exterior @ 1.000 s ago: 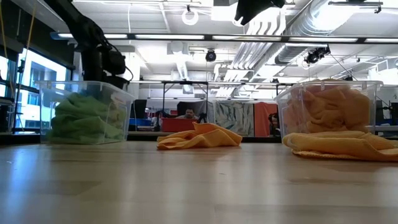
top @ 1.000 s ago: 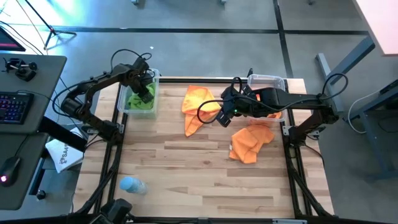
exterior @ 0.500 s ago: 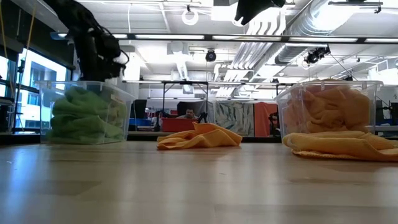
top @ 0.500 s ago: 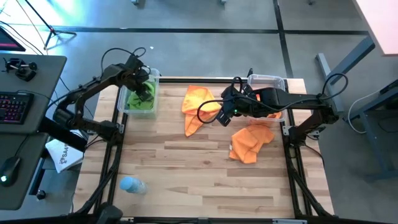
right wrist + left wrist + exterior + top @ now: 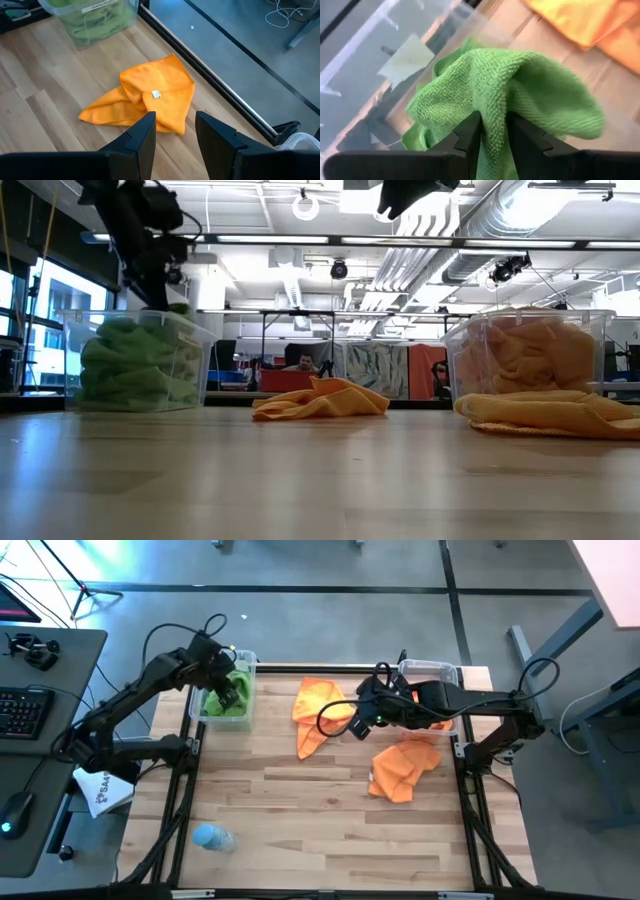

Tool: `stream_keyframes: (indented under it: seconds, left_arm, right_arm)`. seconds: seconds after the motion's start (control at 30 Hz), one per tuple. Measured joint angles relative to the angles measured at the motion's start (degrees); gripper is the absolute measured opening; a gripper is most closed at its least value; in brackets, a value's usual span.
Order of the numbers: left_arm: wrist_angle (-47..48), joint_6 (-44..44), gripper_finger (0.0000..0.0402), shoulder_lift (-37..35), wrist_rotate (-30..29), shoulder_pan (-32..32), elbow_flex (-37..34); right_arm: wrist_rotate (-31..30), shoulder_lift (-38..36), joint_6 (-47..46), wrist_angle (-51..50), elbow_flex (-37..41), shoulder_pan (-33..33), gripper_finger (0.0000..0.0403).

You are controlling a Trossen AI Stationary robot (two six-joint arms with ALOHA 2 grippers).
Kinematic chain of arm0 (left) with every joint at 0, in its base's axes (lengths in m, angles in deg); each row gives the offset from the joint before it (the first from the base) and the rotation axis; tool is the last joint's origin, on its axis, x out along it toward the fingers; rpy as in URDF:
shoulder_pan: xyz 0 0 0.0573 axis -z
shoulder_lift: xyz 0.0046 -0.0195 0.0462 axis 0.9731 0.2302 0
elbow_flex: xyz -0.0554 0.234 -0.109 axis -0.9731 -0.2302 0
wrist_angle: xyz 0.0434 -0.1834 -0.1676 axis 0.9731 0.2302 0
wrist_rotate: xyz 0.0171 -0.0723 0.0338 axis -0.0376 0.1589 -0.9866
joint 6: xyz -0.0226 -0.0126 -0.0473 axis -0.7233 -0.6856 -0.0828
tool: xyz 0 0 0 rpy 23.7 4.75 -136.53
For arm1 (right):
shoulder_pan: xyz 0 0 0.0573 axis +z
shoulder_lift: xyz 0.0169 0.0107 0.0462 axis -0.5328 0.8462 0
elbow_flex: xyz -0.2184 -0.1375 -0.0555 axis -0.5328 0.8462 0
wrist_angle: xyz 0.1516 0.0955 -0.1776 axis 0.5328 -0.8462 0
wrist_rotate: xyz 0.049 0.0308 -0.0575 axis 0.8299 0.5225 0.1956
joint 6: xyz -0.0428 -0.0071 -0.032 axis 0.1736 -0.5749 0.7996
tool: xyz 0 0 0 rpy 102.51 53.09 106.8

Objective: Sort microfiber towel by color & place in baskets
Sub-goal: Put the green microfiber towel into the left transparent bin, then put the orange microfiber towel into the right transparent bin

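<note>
Dropping green into the left basket (image 5: 197, 712): left gripper (image 5: 492, 131) above it, fingers clenched on a fold of green towel (image 5: 520, 85). Next, release. Right gripper (image 5: 175, 131) hanging spread and empty over an orange towel (image 5: 145, 102) on the bench (image 5: 300, 810); grasping needs a descent. Right basket (image 5: 430, 668) mostly hidden by that arm.

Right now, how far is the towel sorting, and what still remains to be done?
Done: green towels fill the left basket; orange ones fill the right basket.
In hand: the left end effector pinches a green towel above its basket.
Left: two orange towels on the table, one under the open right end effector, another nearer the front.
</note>
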Motion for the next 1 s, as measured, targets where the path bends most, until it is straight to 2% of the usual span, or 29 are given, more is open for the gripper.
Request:
stream_keyframes:
  seconds: [0.17,0.4,0.67,0.87,1.0]
  left_arm:
    - [0.05,-1.25,0.0083,-1.58,-0.20,2.54,3.54]
    - [-0.21,-1.67,0.0083,-1.52,-0.30,5.61,9.91]
    - [0.05,-3.52,0.0083,-1.48,-0.33,8.82,10.79]
    - [0.03,-4.72,0.0083,-1.50,-0.33,10.16,10.79]
    - [-0.24,-4.72,0.0083,-1.50,-0.12,11.38,10.79]
  right_arm:
    - [0.06,0.00,-0.37,0.88,0.00,0.00,0.0133]
    - [1.02,0.00,-7.11,-1.52,0.00,0.62,0.0133]
    - [1.35,0.00,-26.61,-16.15,0.00,6.32,0.0133]
    - [1.35,0.27,-41.52,-20.83,-0.02,11.89,0.0133]
    - [2.45,3.13,-50.69,-26.10,-0.04,14.73,0.0133]
